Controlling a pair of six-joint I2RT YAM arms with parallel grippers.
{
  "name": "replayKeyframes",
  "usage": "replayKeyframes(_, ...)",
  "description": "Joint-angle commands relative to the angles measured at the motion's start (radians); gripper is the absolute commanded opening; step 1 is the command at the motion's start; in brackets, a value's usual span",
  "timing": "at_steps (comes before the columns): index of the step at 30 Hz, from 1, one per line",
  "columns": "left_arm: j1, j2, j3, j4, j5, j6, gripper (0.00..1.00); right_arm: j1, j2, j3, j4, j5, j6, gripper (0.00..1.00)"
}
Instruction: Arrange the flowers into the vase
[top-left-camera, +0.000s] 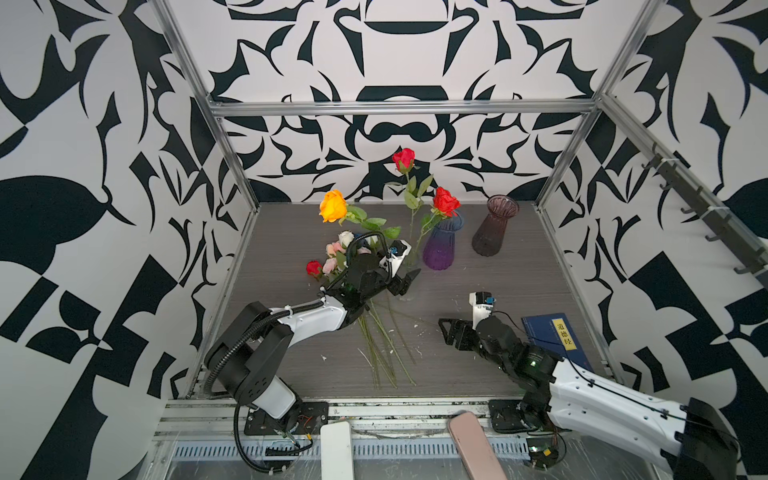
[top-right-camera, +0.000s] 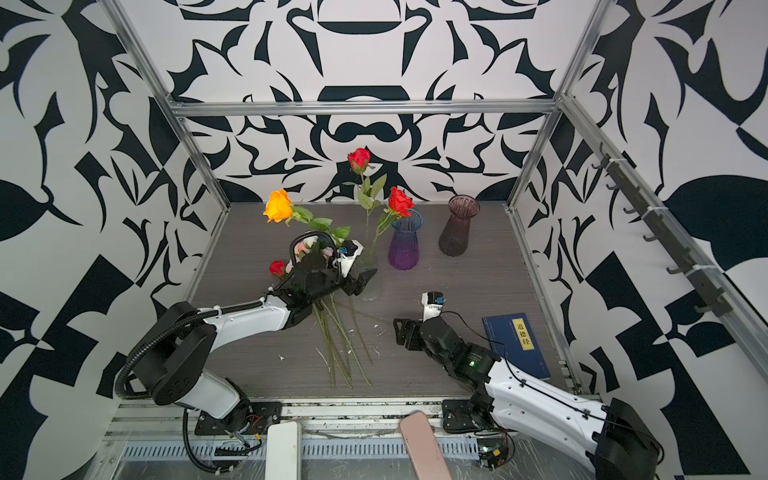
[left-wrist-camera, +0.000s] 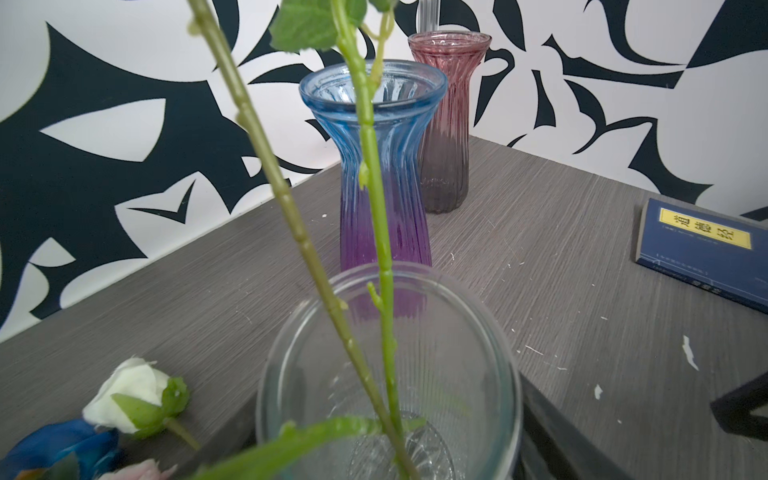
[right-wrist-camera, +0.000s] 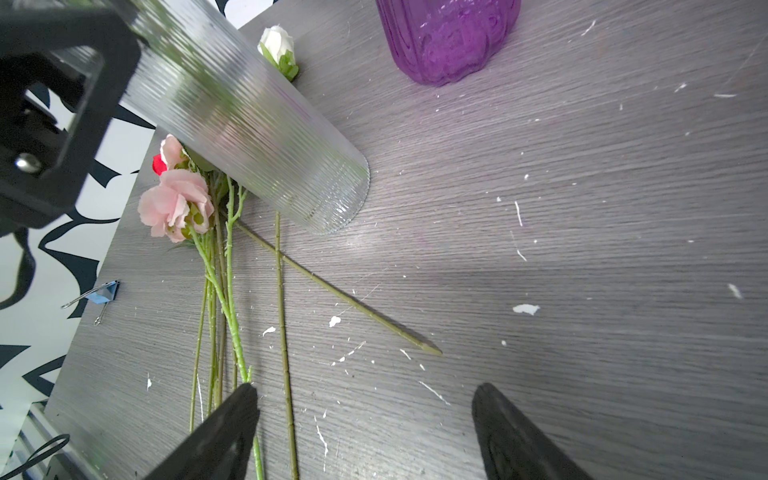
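The ribbed glass vase (right-wrist-camera: 249, 124) with three leaning roses (top-left-camera: 404, 160) is straddled by the left gripper (top-left-camera: 407, 281)'s jaws; a grip cannot be confirmed. The right gripper (right-wrist-camera: 365, 399)'s jaws are spread, empty. At the vase's 9 o'clock, loose flowers (right-wrist-camera: 176, 205) are left lying. The vase could be toppled by an off-centre squeeze.

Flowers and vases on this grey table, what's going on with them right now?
The left gripper brackets the clear ribbed glass vase; whether it grips is unclear. A tall red rose, a shorter red rose and an orange rose rise from around that vase. More pink, white and red artificial flowers lie on the grey wood-grain table, partly under the left arm. The right gripper hovers open and empty near their loose stems.
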Motion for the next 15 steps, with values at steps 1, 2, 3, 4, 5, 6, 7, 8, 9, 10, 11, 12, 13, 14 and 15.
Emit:
replayKeyframes(1,0.005,0.019,0.035,0.034,0.026,0.007,0.76,-0.007,0.007,-0.002,0.039,-0.015,-0.018,0.84)
replayKeyframes(2,0.005,0.025,0.036,0.038,0.028,0.009,0.75,-0.009,0.01,-0.002,0.042,-0.017,-0.019,0.84)
replayKeyframes(3,0.005,0.033,0.036,0.046,0.029,0.009,0.75,-0.011,0.013,-0.002,0.047,-0.018,-0.02,0.84)
replayKeyframes(4,0.005,0.04,0.035,0.057,0.029,0.009,0.75,-0.013,0.018,-0.001,0.048,-0.017,-0.021,0.84)
replayKeyframes(5,0.005,0.047,0.037,0.064,0.032,0.008,0.75,-0.015,0.023,0.0,0.051,-0.016,-0.022,0.84)
replayKeyframes(6,0.005,0.054,0.039,0.068,0.034,0.007,0.74,-0.015,0.029,0.002,0.054,-0.043,-0.022,0.84)
replayKeyframes(7,0.005,0.061,0.043,0.072,0.035,0.006,0.74,-0.017,0.034,0.004,0.056,-0.056,-0.023,0.84)
replayKeyframes(8,0.007,0.068,0.046,0.078,0.038,0.005,0.72,-0.018,0.04,0.005,0.057,-0.059,-0.024,0.84)
replayKeyframes(9,0.009,0.075,0.049,0.082,0.042,0.002,0.7,-0.018,0.045,0.007,0.058,-0.061,-0.024,0.84)
replayKeyframes(10,0.012,0.082,0.054,0.087,0.049,-0.001,0.68,-0.019,0.048,0.009,0.058,-0.062,-0.025,0.84)
replayKeyframes(11,0.013,0.088,0.057,0.094,0.053,-0.005,0.63,-0.021,0.05,0.011,0.058,-0.063,-0.026,0.84)
replayKeyframes(12,0.017,0.093,0.058,0.1,0.055,-0.006,0.58,-0.021,0.051,0.011,0.058,-0.063,-0.026,0.84)
replayKeyframes(13,0.02,0.096,0.06,0.107,0.054,-0.009,0.54,-0.023,0.051,0.009,0.058,-0.065,-0.026,0.84)
replayKeyframes(14,0.023,0.1,0.062,0.111,0.057,-0.011,0.51,-0.024,0.05,0.009,0.059,-0.064,-0.025,0.84)
replayKeyframes(15,0.027,0.103,0.063,0.114,0.056,-0.011,0.5,-0.024,0.05,0.009,0.059,-0.066,-0.026,0.84)
